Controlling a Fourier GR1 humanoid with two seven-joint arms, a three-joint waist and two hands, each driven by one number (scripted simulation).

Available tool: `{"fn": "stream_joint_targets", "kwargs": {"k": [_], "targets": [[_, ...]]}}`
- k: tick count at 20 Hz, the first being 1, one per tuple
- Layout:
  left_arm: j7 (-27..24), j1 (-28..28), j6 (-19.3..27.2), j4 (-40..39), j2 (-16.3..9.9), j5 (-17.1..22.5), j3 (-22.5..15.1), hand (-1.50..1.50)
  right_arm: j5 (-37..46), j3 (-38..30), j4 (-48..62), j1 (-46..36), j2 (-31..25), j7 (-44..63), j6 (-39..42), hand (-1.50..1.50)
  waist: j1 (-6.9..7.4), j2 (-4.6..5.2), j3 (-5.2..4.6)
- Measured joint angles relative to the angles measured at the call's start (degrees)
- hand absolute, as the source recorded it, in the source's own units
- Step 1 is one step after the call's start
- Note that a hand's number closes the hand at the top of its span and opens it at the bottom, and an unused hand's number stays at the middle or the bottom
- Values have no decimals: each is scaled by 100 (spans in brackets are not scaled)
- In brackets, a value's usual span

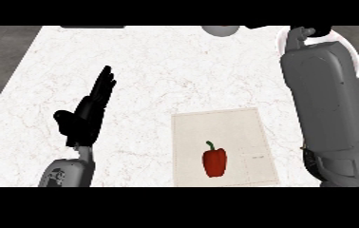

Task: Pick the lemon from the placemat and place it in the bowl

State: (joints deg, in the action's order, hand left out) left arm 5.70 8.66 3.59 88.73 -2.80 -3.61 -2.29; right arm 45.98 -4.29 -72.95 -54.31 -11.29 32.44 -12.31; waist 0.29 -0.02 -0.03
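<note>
Oddly, no lemon shows on the placemat (223, 148); only a red pepper (214, 162) lies there. A lemon would be light, firm and rolling, best taken around its middle. The left hand (88, 112) rests spread; the right hand (307, 32) reaches to the bowl (283, 38), its state unclear.

Steep head view (single) over counter (161, 65)
</note>
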Motion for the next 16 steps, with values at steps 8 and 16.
{"fn": "stream_joint_targets", "kwargs": {"k": [8,16], "targets": [[6,24,17,23,63,-73,-83,0,172,-411,1393,-426,-664,-325,-91,150,58,22,1],[19,-40,-61,105,41,-35,-87,0,623,-546,2965,-543,-1437,-962,-332,150,109,51,4]]}}
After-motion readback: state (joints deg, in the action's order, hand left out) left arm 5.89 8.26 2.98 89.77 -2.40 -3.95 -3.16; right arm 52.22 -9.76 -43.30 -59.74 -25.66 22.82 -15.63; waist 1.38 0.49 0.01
